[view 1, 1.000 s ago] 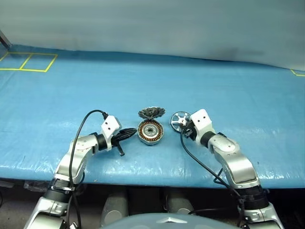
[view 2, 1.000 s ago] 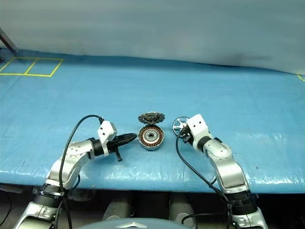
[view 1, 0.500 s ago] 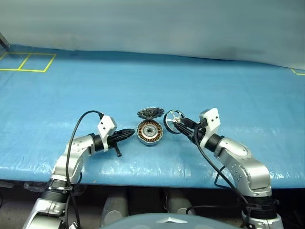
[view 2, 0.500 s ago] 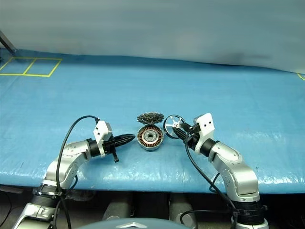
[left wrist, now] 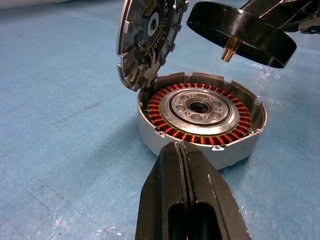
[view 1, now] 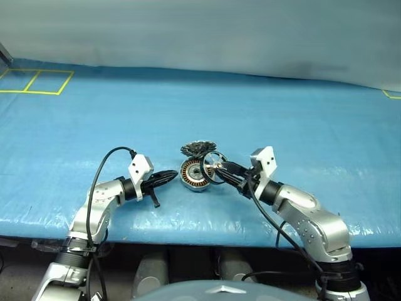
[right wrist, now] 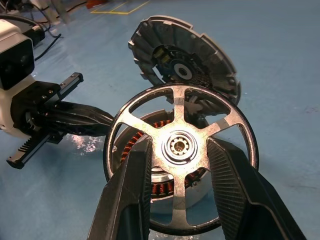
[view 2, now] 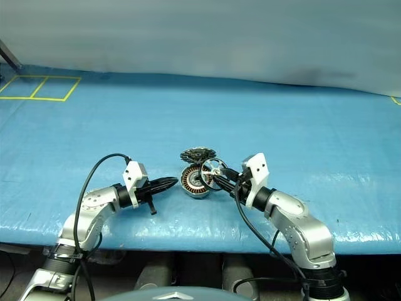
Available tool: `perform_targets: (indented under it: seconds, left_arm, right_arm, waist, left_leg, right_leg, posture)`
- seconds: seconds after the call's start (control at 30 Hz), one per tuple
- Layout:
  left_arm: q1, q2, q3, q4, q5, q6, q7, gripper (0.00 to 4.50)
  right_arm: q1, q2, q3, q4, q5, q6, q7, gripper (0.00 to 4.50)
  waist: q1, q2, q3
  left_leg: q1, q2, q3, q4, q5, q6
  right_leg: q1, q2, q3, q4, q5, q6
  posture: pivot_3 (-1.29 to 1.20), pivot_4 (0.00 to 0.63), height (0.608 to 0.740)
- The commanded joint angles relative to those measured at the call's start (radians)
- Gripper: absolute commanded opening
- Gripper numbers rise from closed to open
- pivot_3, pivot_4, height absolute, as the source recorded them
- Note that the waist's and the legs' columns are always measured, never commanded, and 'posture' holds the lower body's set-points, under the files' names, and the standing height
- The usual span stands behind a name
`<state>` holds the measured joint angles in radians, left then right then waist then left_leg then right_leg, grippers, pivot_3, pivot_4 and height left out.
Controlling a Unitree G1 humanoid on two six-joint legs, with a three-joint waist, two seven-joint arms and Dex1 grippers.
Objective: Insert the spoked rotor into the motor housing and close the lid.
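Note:
The motor housing [left wrist: 200, 112], a silver puck with copper windings, lies on the blue table. Its lid [left wrist: 147, 37] stands open, hinged up at the far edge. My right gripper [right wrist: 179, 145] is shut on the spoked rotor [right wrist: 179, 200], one finger [right wrist: 132, 185] on each side of its hub. It holds the black ring tilted just above the housing's right rim, with its small brass shaft [left wrist: 229, 49] pointing down and clear of the housing. My left gripper [left wrist: 181, 146] is shut and empty, its tip close to the housing's left wall.
The blue cover [view 1: 301, 125] spreads wide behind and to both sides of the motor. Yellow tape squares [view 1: 37, 81] mark the far left corner. The table's front edge [view 1: 188, 226] runs just below my arms.
My right gripper carried the spoked rotor left, from beside the housing to over its right rim, and rolled its wrist. The left gripper stayed put.

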<state>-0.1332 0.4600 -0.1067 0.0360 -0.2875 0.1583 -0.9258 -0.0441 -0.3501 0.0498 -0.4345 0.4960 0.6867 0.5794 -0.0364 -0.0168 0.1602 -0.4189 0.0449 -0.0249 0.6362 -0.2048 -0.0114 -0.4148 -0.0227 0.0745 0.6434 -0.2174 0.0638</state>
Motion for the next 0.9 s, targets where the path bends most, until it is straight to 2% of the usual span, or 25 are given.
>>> perform_targets:
  seconds: [0.03, 0.47, 0.9]
  left_arm:
    - [0.006, -0.006, 0.005, -0.005, -0.002, -0.022, -0.003, 0.0]
    - [0.014, -0.01, 0.002, -0.005, 0.012, -0.033, 0.012, 0.0]
    - [0.017, -0.007, 0.007, -0.004, 0.016, -0.035, 0.019, 0.0]
  right_arm:
    - [-0.03, -0.002, 0.024, -0.037, 0.01, -0.01, 0.009, 1.32]
    - [-0.124, 0.01, 0.104, 0.096, -0.075, -0.04, -0.005, 1.32]
    - [-0.135, 0.019, 0.131, 0.09, -0.095, -0.047, 0.005, 1.32]
  waist:
    - [0.0, 0.0, 0.0]
    - [0.0, 0.0, 0.0]
    - [-0.002, 0.0, 0.0]
  left_leg:
    - [0.0, 0.0, 0.0, 0.0, 0.0, 0.0]
    - [0.0, 0.0, 0.0, 0.0, 0.0, 0.0]
    - [0.0, 0.0, 0.0, 0.0, 0.0, 0.0]
  right_leg:
    - [0.0, 0.0, 0.0, 0.0, 0.0, 0.0]
    - [0.0, 0.0, 0.0, 0.0, 0.0, 0.0]
    - [0.0, 0.0, 0.0, 0.0, 0.0, 0.0]
  posture:
    - [0.0, 0.15, 0.74]
    - [0.0, 0.15, 0.74]
    - [0.0, 0.15, 0.74]
